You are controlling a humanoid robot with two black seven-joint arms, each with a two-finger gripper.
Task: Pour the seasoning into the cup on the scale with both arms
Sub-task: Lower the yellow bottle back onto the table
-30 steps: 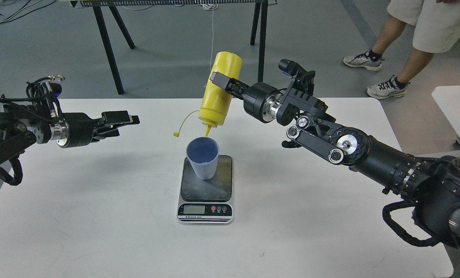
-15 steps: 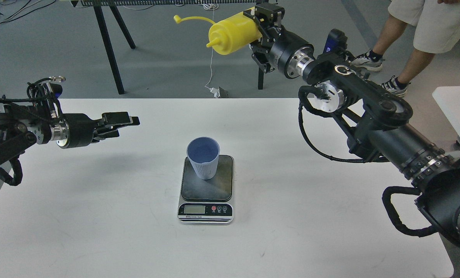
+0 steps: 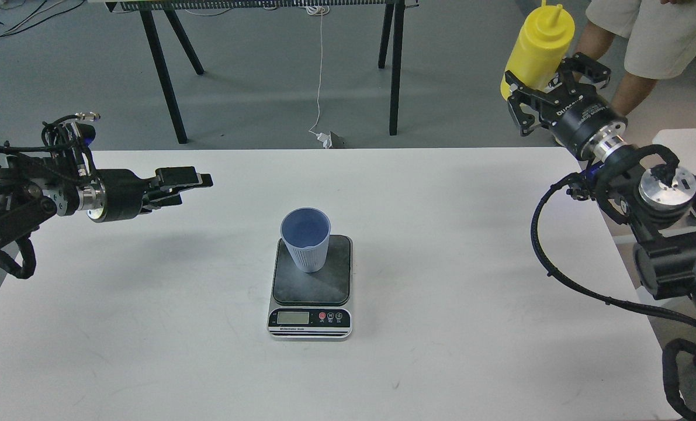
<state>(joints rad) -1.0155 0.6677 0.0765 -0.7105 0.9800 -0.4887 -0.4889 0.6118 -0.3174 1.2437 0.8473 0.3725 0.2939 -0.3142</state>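
My right claw (image 3: pixel 549 96) grips the bottle (image 3: pixel 538 45) upright, clear of the cup (image 3: pixel 306 238), so nothing drips; left claw (image 3: pixel 191 181) narrow, idle.

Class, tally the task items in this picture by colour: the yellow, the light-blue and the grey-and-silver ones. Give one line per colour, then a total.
Yellow: 1, the squeeze bottle
Light blue: 1, the cup
Grey and silver: 1, the scale
Total: 3
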